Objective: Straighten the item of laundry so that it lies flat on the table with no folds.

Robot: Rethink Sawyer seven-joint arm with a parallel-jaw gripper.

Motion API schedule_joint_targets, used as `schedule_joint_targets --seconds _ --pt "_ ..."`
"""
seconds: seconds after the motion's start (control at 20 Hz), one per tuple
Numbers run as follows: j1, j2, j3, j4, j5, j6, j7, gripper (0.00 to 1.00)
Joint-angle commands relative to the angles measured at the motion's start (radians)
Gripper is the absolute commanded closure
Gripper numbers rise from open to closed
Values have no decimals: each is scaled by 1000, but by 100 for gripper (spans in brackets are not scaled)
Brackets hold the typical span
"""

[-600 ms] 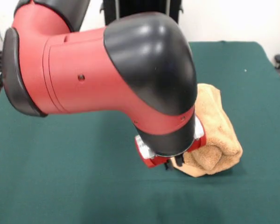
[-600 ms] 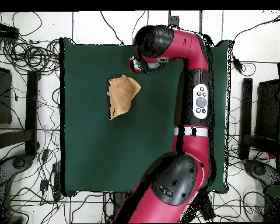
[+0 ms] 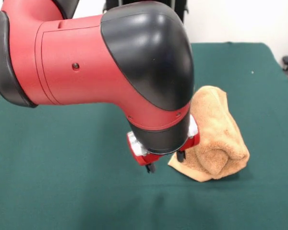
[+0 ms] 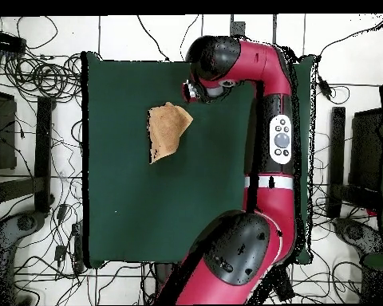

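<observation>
The tan terry towel lies bunched and folded over on itself on the dark green table, right of centre in the front view. My gripper hangs low over the table at the towel's left edge. Its two fingers stand apart, open, and the right fingertip is in the air in front of the towel's lower left corner. Nothing is held. In the overhead view the towel sits in the table's upper half, with the gripper at its upper right corner. The arm's big elbow hides part of the towel's left side.
My red and black arm fills the upper left of the front view and crosses the table's right side in the overhead view. Cables and stands lie on the floor around the table.
</observation>
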Motion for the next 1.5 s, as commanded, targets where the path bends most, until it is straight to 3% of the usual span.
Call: schedule_joint_targets --seconds 0.05,0.35,1.2,1.5 --pt "58 19 -107 105 21 24 33 0" --pt "57 50 -126 104 46 11 25 0" --pt "44 86 -154 167 186 -186 9 0" --pt "63 101 -185 131 187 -144 -19 0"
